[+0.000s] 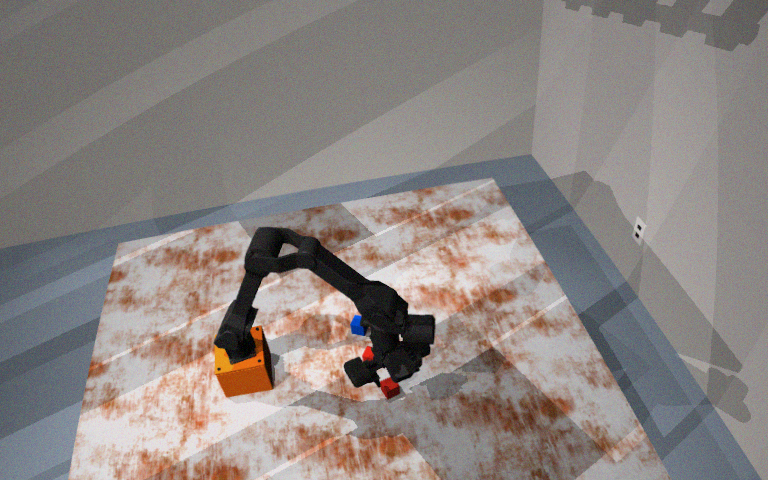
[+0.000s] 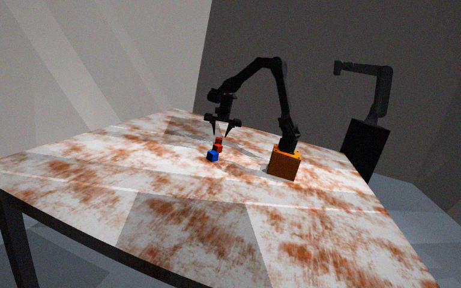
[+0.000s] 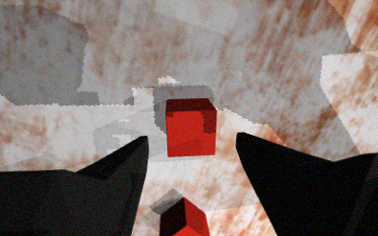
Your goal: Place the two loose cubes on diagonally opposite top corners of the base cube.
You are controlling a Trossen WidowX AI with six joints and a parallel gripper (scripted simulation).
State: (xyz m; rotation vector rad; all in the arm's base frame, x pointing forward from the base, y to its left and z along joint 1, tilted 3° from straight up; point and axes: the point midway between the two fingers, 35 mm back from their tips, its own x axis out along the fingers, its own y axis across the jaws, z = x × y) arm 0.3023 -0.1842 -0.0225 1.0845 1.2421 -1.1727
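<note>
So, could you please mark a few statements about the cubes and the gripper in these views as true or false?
1. The gripper is shut on a red cube. False: it is open, holding nothing.
2. Both red cubes rest on the table. True: far red cube, near red cube.
3. A red cube sits on the blue cube. False: nothing is on it.
4. The wrist view shows a red cube in line with the gap between the fingers. True.
5. The orange mount lies tipped over. False: it stands upright.
</note>
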